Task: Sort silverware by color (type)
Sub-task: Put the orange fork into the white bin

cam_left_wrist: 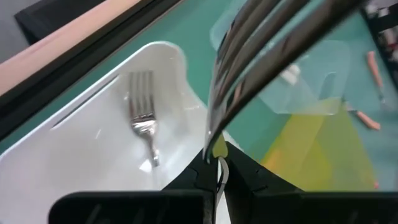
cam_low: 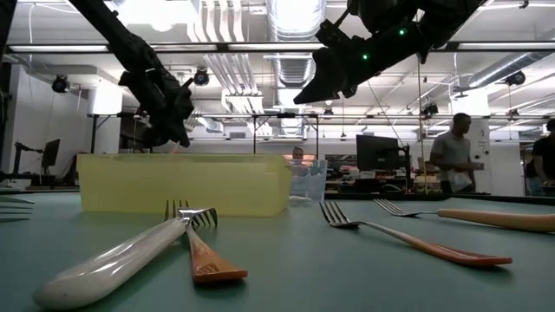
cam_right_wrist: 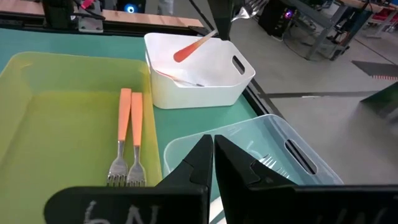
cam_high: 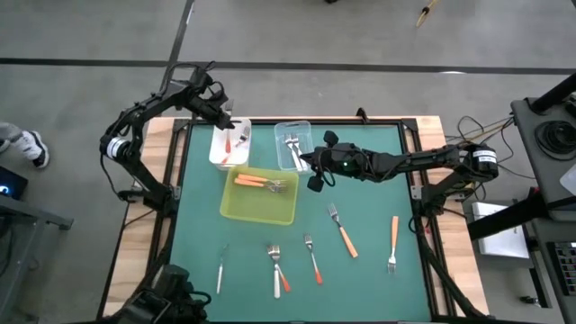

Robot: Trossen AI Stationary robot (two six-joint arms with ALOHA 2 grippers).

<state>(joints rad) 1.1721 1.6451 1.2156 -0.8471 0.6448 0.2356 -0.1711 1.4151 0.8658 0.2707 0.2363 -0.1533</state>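
Note:
My left gripper (cam_high: pixel 232 133) hangs over the white tub (cam_high: pixel 219 155) at the far left, shut on an orange-handled fork (cam_high: pixel 241 139). An orange-handled fork (cam_left_wrist: pixel 142 112) lies on the tub's floor. My right gripper (cam_high: pixel 310 173) hovers shut and holding nothing, at the right edge of the clear tub (cam_high: pixel 293 128), which holds forks. Two orange-handled forks (cam_right_wrist: pixel 127 140) lie side by side in the yellow-green tray. Several more forks lie on the green mat, among them one (cam_high: pixel 342 231) right of centre and another (cam_high: pixel 393 241) farther right. My left gripper pinches the fork between its two fingers at the metal neck (cam_left_wrist: pixel 214 146), just below the head. The fingers slant down from above. The fork is tilted and lifted: its head points up past the wrist and its orange handle (cam_right_wrist: pixel 189 48) points down into the white tub.
Near the front edge lie a white-handled fork crossing an orange-handled one (cam_high: pixel 279 270), an orange-handled fork (cam_high: pixel 313 259) and a thin pale one (cam_high: pixel 220 268). A raised black rim (cam_high: pixel 409 180) frames the mat. People stand in the room beyond the table (cam_low: pixel 451 156).

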